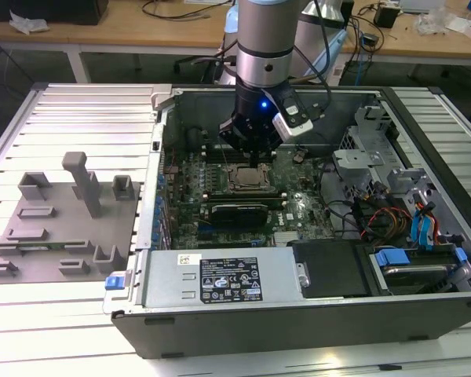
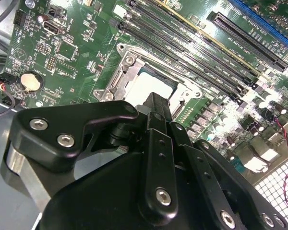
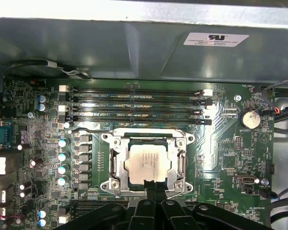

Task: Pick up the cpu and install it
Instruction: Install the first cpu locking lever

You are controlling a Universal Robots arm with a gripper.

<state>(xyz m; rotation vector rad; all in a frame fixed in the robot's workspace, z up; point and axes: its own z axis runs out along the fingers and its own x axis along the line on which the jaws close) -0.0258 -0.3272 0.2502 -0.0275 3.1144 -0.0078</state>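
Observation:
The cpu (image 3: 149, 160), a flat square chip with a silver top, lies level inside the metal socket frame (image 3: 110, 158) on the green motherboard (image 1: 298, 206). In the exterior view the cpu (image 1: 243, 179) sits in the middle of the open computer case, right under the arm. My gripper (image 3: 153, 186) hangs just above the chip's near edge, its two dark fingers pressed together with nothing between them. In the second wrist view the gripper (image 2: 156, 101) points down at the pale cpu (image 2: 144, 86).
Black memory slots (image 3: 134, 103) run beside the socket, under the case wall (image 3: 134, 48). A power supply (image 1: 220, 279), drive cage (image 1: 392, 188) and cables (image 1: 377, 216) crowd the case. A grey fixture plate (image 1: 55, 224) with upright blocks lies on the exterior view's left.

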